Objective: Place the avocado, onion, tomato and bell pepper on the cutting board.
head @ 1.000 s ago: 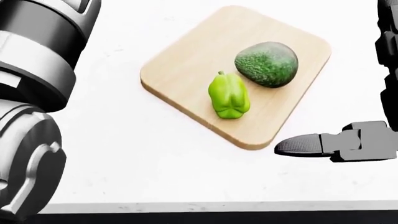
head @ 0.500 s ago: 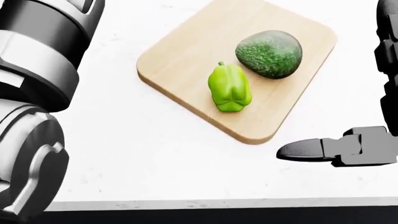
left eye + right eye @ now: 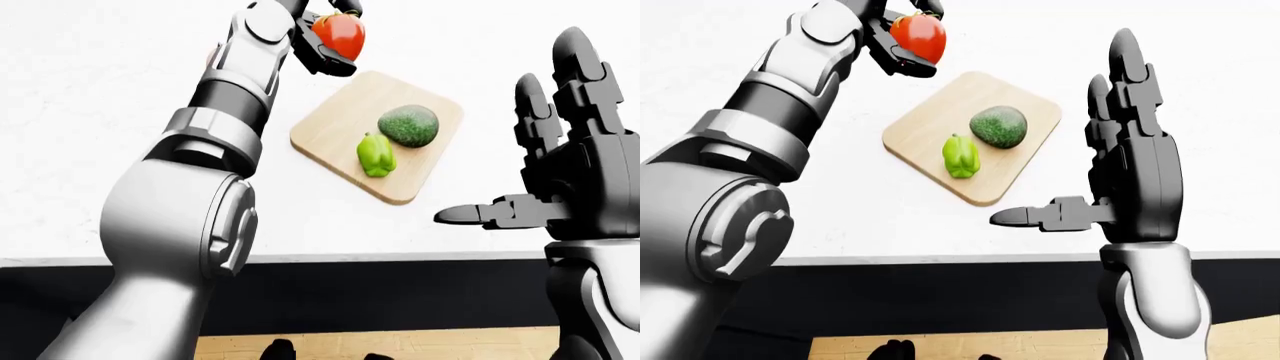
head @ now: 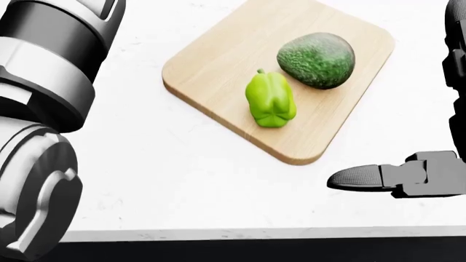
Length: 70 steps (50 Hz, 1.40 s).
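Note:
A wooden cutting board lies on the white counter. A dark green avocado and a light green bell pepper rest on it, side by side. My left hand is shut on a red tomato, held above the board's upper left corner in the left-eye view. My right hand stands open to the right of the board, fingers pointing up and thumb pointing left. A bit of the onion shows behind my left arm in the left-eye view.
The white counter ends at a front edge with a dark band below it. A wooden floor strip shows at the bottom of the eye views. My left arm fills the left side of the head view.
The head view has shifted slightly, so the board sits a little higher than half a second ago. My right thumb is lower in the picture.

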Available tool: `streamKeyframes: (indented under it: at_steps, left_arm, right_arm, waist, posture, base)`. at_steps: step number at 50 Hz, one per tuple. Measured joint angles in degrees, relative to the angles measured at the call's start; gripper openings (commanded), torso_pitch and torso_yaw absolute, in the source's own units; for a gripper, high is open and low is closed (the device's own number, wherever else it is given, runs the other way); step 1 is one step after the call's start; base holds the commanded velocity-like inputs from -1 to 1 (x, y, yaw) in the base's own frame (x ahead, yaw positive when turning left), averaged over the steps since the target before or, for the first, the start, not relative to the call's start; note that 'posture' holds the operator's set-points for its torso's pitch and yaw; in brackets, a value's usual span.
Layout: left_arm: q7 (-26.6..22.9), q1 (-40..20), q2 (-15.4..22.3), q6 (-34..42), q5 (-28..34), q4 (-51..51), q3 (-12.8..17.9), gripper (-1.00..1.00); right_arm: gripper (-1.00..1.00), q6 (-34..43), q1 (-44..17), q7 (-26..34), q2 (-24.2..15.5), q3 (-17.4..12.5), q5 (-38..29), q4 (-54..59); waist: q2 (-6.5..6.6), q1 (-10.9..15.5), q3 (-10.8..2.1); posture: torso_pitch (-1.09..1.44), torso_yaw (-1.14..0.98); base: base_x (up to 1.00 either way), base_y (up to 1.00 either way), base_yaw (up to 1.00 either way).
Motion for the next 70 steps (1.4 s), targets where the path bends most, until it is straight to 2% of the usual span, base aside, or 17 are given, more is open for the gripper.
streamKeyframes:
  at_steps: [32, 37, 70]
  left_arm:
    - [0.3, 0.1, 0.1, -0.3, 0.7, 0.0, 0.2, -1.00]
    - [-0.2, 0.1, 0.1, -0.4, 1.5, 0.0, -0.5, -1.00]
    - [0.0, 0.3, 0.2, -0.5, 1.8, 0.0, -0.2, -1.00]
  right_arm:
    - [1.00, -1.2, 1.4, 0.2, 0.5, -0.1, -0.1, 0.2]
    - [1.00, -0.9, 1.2, 0.2, 0.4, -0.4, 0.1, -0.2]
    - [1.00, -0.3, 0.4, 0.0, 0.1, 0.2, 0.0, 0.3]
  waist:
    - [-0.12, 0.2, 0.10]
    - [-0.12, 0.1, 0.12]
    - [-0.61, -6.4, 0.22]
  posture:
    - [0.35, 0.00]
    - [0.35, -0.02]
    - [0.35, -0.18]
  base:
    - [0.00, 0.00, 0.00]
    - [0.00, 0.00, 0.00]
    - [0.00, 0.00, 0.00]
